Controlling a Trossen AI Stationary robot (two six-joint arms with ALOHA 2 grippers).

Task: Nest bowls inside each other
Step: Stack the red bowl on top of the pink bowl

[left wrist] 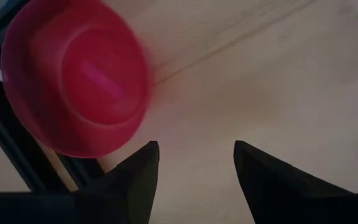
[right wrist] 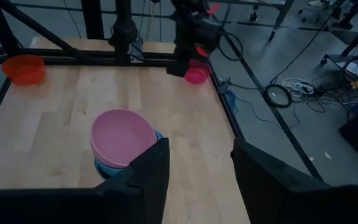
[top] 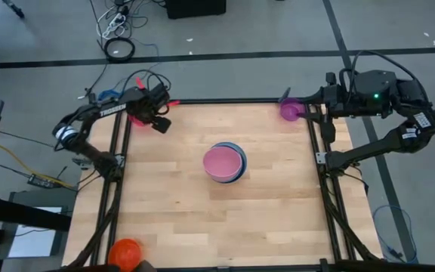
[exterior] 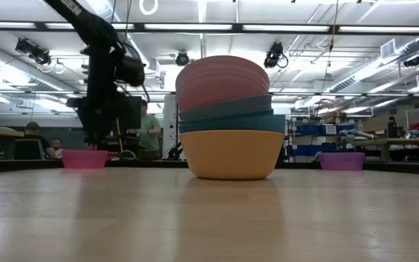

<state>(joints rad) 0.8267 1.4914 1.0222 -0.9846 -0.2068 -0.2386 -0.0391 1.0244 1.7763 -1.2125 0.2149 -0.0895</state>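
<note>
With a stack of round plastic bowls, pink on top (top: 223, 162), mid-table, the left gripper (left wrist: 196, 163) hovers, jaws spread and empty, beside the round magenta plastic bowl (left wrist: 76, 78) at the table's (top: 278, 219) far-left corner, seemingly needing to straddle its rim and close next; the right gripper (right wrist: 194, 165), jaws also spread, waits over the far-right edge.

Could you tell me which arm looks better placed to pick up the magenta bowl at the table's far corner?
The left arm, probably. Its open pincer hangs right beside the magenta bowl, with the bowl in the upper left of its wrist view. The right pincer sits at the opposite corner by the purple bowl.
</note>
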